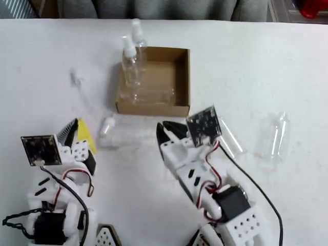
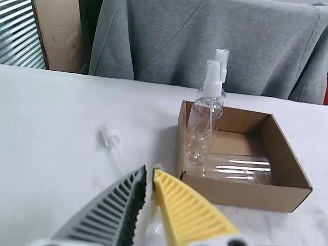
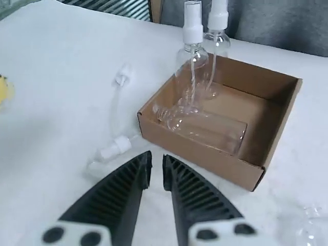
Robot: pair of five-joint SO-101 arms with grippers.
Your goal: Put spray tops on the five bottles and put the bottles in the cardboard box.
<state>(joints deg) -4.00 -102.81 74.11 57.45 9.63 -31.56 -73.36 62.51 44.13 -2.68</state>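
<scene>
Black, ridged and parted by a narrow gap, the jaws of the right gripper (image 3: 157, 159) hold nothing and hang above the table (image 1: 256, 61), pointing at the box (image 3: 205, 148). The left gripper (image 2: 149, 171) has its grey and yellow jaws slightly parted, also empty, and aims the same way from the other side.

Just beyond the left jaws lies a top (image 1: 107, 125). It may already sit on a bottle, but from here the clear plastic is hard to make out. A loose top (image 2: 109, 134) with its tube lies farther off, near the box.

Inside the box, two capped bottles (image 3: 190, 61) stand in one far corner, I'd guess to leave floor space. A third bottle (image 3: 205, 128) lies flat along the front wall.

Two bare bottles (image 1: 233, 138) (image 1: 274, 136) lie beside the right arm, well apart from the tops. That split suits one arm steadying a bottle while the other brings the top. By my reckoning, the job is about half done.
</scene>
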